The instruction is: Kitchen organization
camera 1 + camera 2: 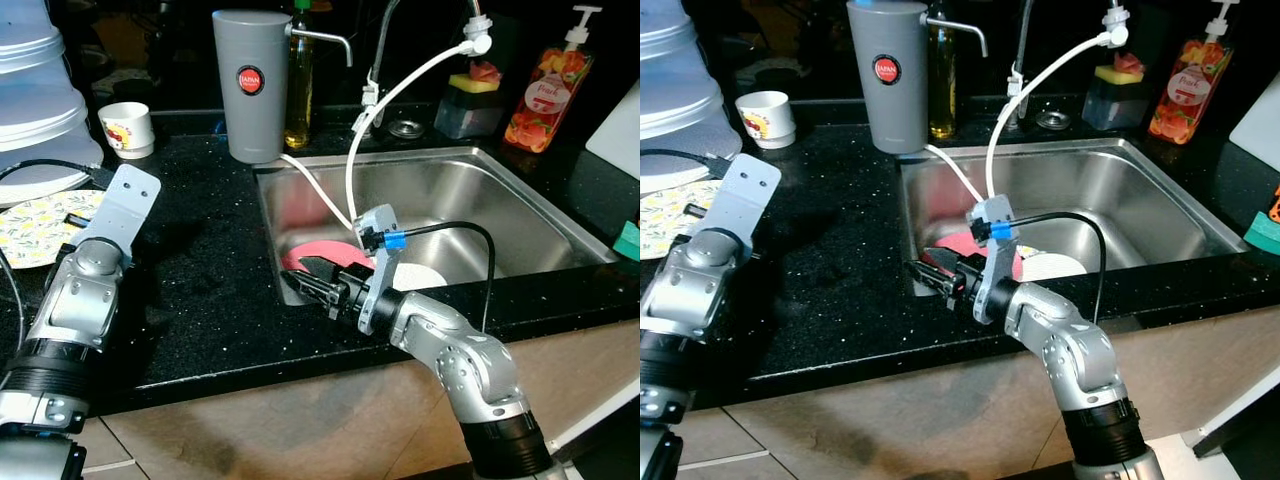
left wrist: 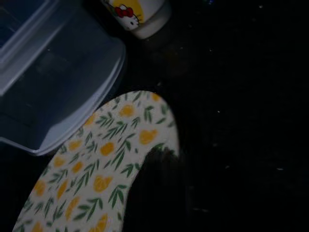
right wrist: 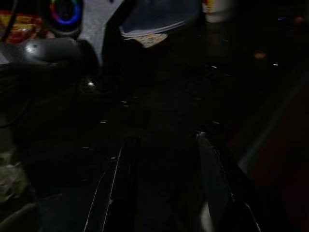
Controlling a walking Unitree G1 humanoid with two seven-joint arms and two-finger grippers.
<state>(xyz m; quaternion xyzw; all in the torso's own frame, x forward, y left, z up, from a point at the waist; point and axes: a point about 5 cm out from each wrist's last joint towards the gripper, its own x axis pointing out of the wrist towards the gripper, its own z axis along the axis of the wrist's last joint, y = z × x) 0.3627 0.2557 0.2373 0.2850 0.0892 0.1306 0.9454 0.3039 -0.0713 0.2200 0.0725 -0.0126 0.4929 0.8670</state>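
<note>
Right gripper [image 1: 308, 280] jaws apart, empty, at front-left rim of stainless steel sink [image 1: 520, 205]; round red plate [image 1: 322, 254] just beyond the fingertips, ungrasped. Left gripper: jaw state cannot tell. Task early.

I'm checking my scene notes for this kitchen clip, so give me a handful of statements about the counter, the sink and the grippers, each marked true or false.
1. A pink plate lies in the sink. True.
2. The right gripper is at the sink's front left corner, fingers apart and empty. True.
3. The grey canister stands inside the sink. False: it stands on the black counter, behind the sink's left rim.
4. The small white cup is in the left gripper. False: it sits on the counter, well beyond the left arm.
5. A floral-patterned plate lies on the counter beside a clear plastic container. True.
6. The pump bottle holds blue liquid. False: it looks orange-red.
</note>
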